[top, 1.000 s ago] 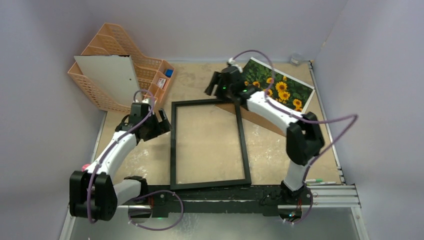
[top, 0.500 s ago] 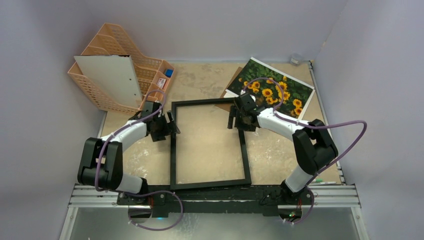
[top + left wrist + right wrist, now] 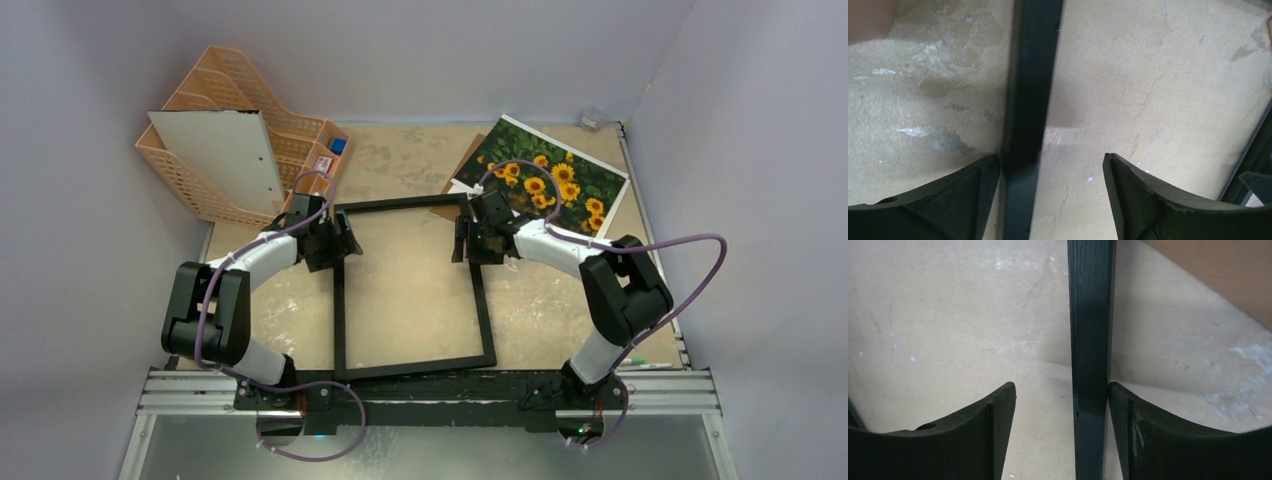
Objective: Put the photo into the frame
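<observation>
- Left gripper: you will find its jaws spread wide astride the left rail of the frame, near the far left corner. In the wrist view the rail lies against the finger on the left and well clear of the other. Nothing is clamped.
- Right gripper: its jaws are likewise spread, astride the right rail near its far end. The rail touches only the finger on the right of that wrist view. Nothing is clamped.
- Table: beige and scuffed.
- Frame: it lies flat at centre, slightly skewed, with the table showing through it.
- Organiser: orange mesh, far left, with a white board leaning in it.
- Photo: sunflowers, far right, lying on a brown board, outside the frame.
- Labels: the print on a red-and-white item in the organiser's end compartment is too small for you to read.
</observation>
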You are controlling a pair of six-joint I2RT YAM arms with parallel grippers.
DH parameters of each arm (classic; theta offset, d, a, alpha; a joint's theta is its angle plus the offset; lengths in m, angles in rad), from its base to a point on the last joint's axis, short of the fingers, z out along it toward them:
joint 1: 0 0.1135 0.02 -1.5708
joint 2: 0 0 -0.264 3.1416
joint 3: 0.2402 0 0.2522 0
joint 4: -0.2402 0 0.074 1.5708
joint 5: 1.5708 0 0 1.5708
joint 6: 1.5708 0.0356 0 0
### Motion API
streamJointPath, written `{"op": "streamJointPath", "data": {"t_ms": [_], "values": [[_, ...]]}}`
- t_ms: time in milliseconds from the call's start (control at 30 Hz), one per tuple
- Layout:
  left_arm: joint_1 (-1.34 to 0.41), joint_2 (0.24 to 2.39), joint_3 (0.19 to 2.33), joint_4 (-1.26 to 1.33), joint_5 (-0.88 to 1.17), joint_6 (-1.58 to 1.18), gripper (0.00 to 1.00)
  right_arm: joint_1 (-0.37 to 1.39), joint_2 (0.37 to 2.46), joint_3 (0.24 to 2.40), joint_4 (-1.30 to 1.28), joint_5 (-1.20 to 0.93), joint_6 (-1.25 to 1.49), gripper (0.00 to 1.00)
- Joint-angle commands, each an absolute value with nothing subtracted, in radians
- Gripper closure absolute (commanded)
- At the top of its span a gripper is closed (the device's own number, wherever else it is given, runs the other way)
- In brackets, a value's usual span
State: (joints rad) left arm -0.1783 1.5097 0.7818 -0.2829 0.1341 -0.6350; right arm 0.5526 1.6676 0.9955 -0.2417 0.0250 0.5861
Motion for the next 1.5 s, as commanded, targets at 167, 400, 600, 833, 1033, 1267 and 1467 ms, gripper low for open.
{"op": "streamJointPath", "data": {"t_ms": [167, 400, 600, 833, 1033, 1267, 1467], "values": [[-0.183, 1.522, 0.937, -0.227, 0.07, -0.536, 0.21, 0.557, 1.745, 1.08, -0.072, -0.217, 0.559, 0.33], [-0.183, 1.594, 1.065, -0.393, -0.131, -0.523, 0.19, 0.551, 1.703, 1.136, -0.184, 0.035, 0.603, 0.26], [-0.183, 1.604, 1.143, -0.454, -0.156, -0.497, 0.16, 0.455, 1.676, 1.207, -0.229, 0.252, 0.576, 0.14], [-0.183, 1.562, 1.201, -0.479, -0.109, -0.503, 0.16, 0.349, 1.859, 1.413, -0.17, 0.295, 0.478, 0.17], [-0.183, 1.538, 1.199, -0.457, -0.03, -0.521, 0.16, 0.348, 2.159, 1.777, -0.255, 0.329, 0.425, 0.16], [-0.184, 1.51, 1.118, -0.364, 0.118, -0.555, 0.16, 0.353, 2.312, 1.937, -0.206, 0.374, 0.385, 0.04], [-0.184, 1.529, 1.066, -0.337, 0.115, -0.539, 0.16, 0.363, 2.405, 2.026, -0.199, 0.4, 0.407, 0.03]]}}
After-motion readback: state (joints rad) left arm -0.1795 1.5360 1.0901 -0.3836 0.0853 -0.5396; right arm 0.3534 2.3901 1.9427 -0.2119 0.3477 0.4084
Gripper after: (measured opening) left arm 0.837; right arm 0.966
